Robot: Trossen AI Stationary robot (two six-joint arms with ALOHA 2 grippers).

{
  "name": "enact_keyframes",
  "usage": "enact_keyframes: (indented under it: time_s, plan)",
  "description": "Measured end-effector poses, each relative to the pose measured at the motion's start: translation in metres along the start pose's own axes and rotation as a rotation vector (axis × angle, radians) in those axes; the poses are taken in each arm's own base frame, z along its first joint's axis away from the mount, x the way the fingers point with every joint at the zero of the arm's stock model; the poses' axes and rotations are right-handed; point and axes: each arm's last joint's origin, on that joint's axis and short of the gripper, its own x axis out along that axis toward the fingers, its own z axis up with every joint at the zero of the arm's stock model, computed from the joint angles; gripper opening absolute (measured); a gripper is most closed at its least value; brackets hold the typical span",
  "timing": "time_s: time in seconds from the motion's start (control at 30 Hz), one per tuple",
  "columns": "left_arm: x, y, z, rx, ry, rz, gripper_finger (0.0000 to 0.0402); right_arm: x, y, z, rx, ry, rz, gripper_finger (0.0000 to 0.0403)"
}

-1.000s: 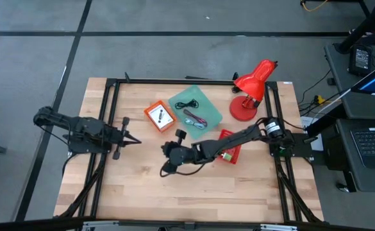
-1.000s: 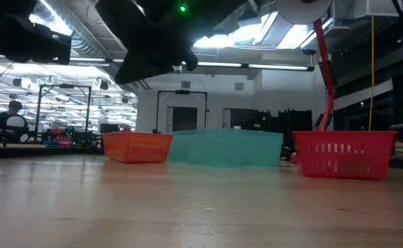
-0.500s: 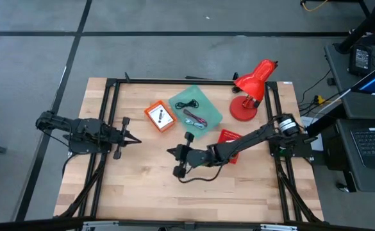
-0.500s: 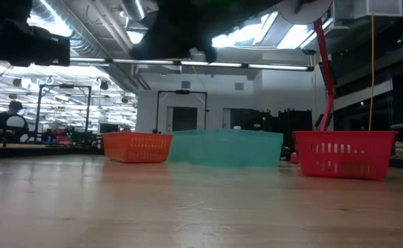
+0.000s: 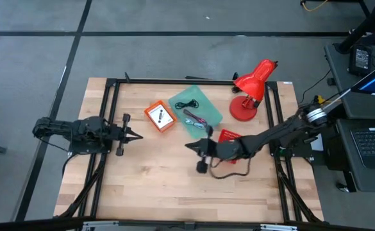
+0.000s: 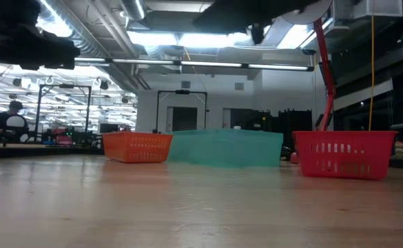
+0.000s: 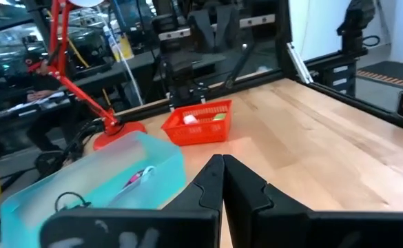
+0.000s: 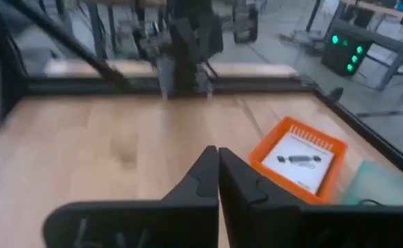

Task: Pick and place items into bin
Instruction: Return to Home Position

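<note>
My left gripper (image 5: 138, 136) hovers shut over the table's left part, pointing right; its closed fingers (image 7: 222, 165) hold nothing. My right gripper (image 5: 188, 146) reaches in from the right to the table's middle, shut and empty (image 8: 217, 155). It sits just near of the teal bin (image 5: 195, 109), which holds a black coiled cable (image 5: 187, 104) and a maroon cable (image 5: 195, 119). The orange bin (image 5: 160, 116) carries a white printed card (image 8: 299, 162). The red bin (image 5: 229, 138) lies partly under the right arm, with pale items (image 7: 191, 118) inside.
A red desk lamp (image 5: 251, 90) stands at the far right of the table. In the low view the three bins line up across the far side: orange (image 6: 137, 147), teal (image 6: 225, 148), red (image 6: 342, 155). Bare wood lies along the near side. A black loop (image 5: 229, 172) hangs below the right wrist.
My right arm has drawn back toward the table's right edge, its shut gripper travelling from near the table's centre-left to a spot beside the red bin. Its fingers stayed shut. The bins and their contents have not moved.
</note>
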Motion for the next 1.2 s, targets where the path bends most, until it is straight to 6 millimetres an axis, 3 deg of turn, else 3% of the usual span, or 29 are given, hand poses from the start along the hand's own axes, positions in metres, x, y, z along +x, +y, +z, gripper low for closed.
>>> enact_keyframes:
  time_s: [0.23, 0.43, 0.67, 0.83, 1.2]
  plan:
    - [0.000, 0.009, -0.002, 0.006, 0.029, 0.108, 0.0002, -0.041, -0.025, -0.011, 0.035, -0.063, 0.008, 0.0000]
    - [-0.002, 0.020, -0.004, -0.039, 0.042, 0.225, 0.0002, -0.061, -0.037, -0.013, 0.019, -0.085, 0.009, 0.0000]
    - [-0.004, 0.028, 0.006, -0.037, -0.072, 0.259, 0.0002, -0.065, -0.040, -0.012, -0.031, -0.094, 0.007, 0.0000]
    - [-0.004, 0.030, 0.001, -0.040, -0.091, 0.274, 0.0002, -0.065, -0.040, -0.013, -0.045, -0.093, 0.007, 0.0000]
    - [-0.005, 0.038, -0.004, -0.029, -0.094, 0.382, 0.0002, -0.083, -0.057, -0.037, -0.006, -0.151, -0.004, 0.0000]
